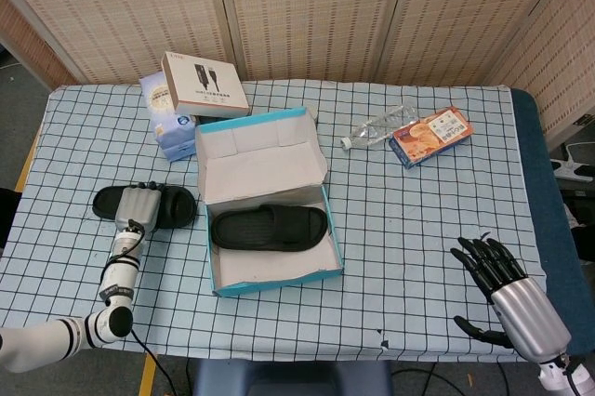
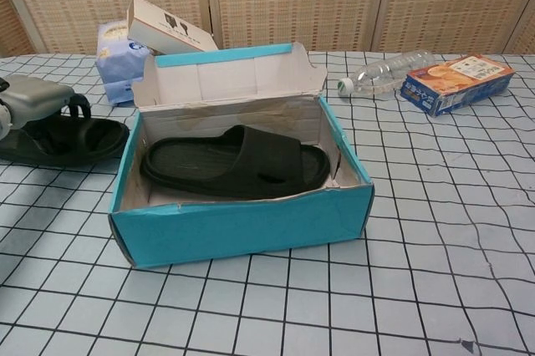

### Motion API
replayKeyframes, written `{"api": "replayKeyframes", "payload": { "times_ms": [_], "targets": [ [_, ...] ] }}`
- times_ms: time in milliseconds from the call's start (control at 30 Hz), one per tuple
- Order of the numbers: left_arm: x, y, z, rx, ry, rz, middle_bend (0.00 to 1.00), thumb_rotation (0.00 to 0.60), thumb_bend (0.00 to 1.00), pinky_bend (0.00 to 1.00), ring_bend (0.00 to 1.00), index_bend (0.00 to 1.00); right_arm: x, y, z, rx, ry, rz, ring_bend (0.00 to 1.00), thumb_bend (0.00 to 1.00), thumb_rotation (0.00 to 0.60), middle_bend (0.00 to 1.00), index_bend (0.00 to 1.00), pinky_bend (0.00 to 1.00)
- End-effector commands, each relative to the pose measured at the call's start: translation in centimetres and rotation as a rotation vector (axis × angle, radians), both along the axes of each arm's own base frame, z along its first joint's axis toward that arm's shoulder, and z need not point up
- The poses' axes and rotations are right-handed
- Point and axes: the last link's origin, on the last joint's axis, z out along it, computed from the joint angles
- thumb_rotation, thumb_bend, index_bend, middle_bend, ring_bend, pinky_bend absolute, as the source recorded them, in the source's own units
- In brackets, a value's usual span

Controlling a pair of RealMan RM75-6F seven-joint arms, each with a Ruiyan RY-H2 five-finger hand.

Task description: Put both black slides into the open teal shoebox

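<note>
One black slide (image 1: 270, 228) (image 2: 234, 164) lies flat inside the open teal shoebox (image 1: 279, 282) (image 2: 242, 226), whose lid stands up at the back. The second black slide (image 1: 172, 207) (image 2: 79, 140) rests on the checked cloth just left of the box. My left hand (image 1: 136, 206) (image 2: 35, 97) sits on top of it, fingers curled down over its strap and gripping it. My right hand (image 1: 509, 286) hovers near the table's front right corner, fingers spread, holding nothing. It shows only in the head view.
Behind the shoebox, a white carton (image 1: 204, 85) (image 2: 171, 34) lies on a blue tissue pack (image 1: 165, 119) (image 2: 111, 51). A clear plastic bottle (image 1: 379, 126) (image 2: 389, 72) and an orange-and-blue snack box (image 1: 430, 136) (image 2: 456, 82) lie at the back right.
</note>
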Motion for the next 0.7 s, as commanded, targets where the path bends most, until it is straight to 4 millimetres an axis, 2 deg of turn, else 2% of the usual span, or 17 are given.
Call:
{"api": "replayKeyframes", "payload": {
  "times_ms": [33,467,700],
  "targets": [
    [-0.1,-0.2,1.1,0.030,-0.010,-0.013,0.66,0.600,0.40,0.39,0.60,0.50,0.0,0.0,-0.1,0.005,0.002,-0.002,0.00,0.14,0.526,0.00,0.00,0.00],
    [1.6,-1.2,5.8,0.128,-0.029,-0.102,0.69,0.600,0.40,0.41,0.62,0.53,-0.3,-0.4,-0.9,0.033,0.006,-0.013,0.00,0.14,0.528,0.00,0.00,0.00],
    [4.4,-2.0,9.2,0.209,-0.022,-0.176,0.72,0.600,0.40,0.43,0.64,0.55,-0.5,-0.8,-1.8,0.057,0.006,-0.020,0.00,0.14,0.528,0.00,0.00,0.00]
  ]
}}
